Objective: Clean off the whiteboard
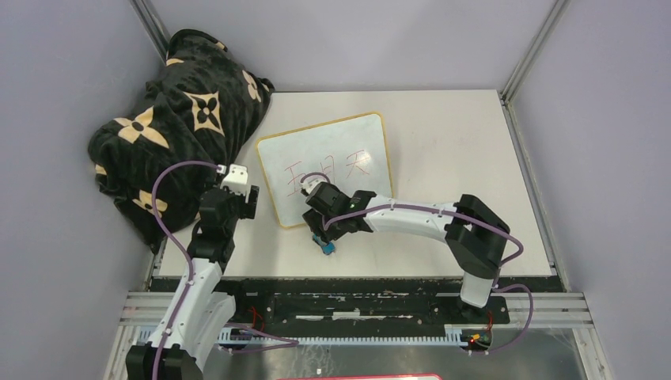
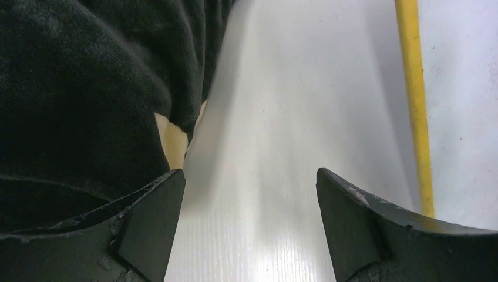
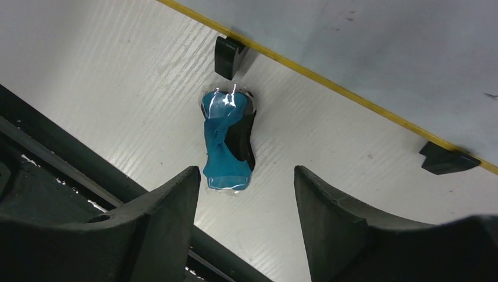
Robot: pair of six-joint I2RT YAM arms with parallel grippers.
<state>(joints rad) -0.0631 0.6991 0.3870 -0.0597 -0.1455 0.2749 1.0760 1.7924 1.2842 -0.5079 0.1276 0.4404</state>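
Observation:
The whiteboard (image 1: 328, 162) stands leaning back on the table, with a yellow frame and red characters near its middle. Its yellow edge shows in the left wrist view (image 2: 414, 100) and, with two black feet, in the right wrist view (image 3: 329, 85). A small blue and black eraser (image 3: 226, 141) lies on the table just in front of the board's near edge; it also shows in the top view (image 1: 324, 245). My right gripper (image 3: 246, 197) is open and empty, hovering above the eraser. My left gripper (image 2: 249, 217) is open and empty over bare table, left of the board.
A black-and-tan flower-patterned blanket (image 1: 170, 119) is heaped at the back left, close to my left gripper; it also shows in the left wrist view (image 2: 88, 88). A black rail (image 1: 348, 285) runs along the table's near edge. Grey walls enclose the table.

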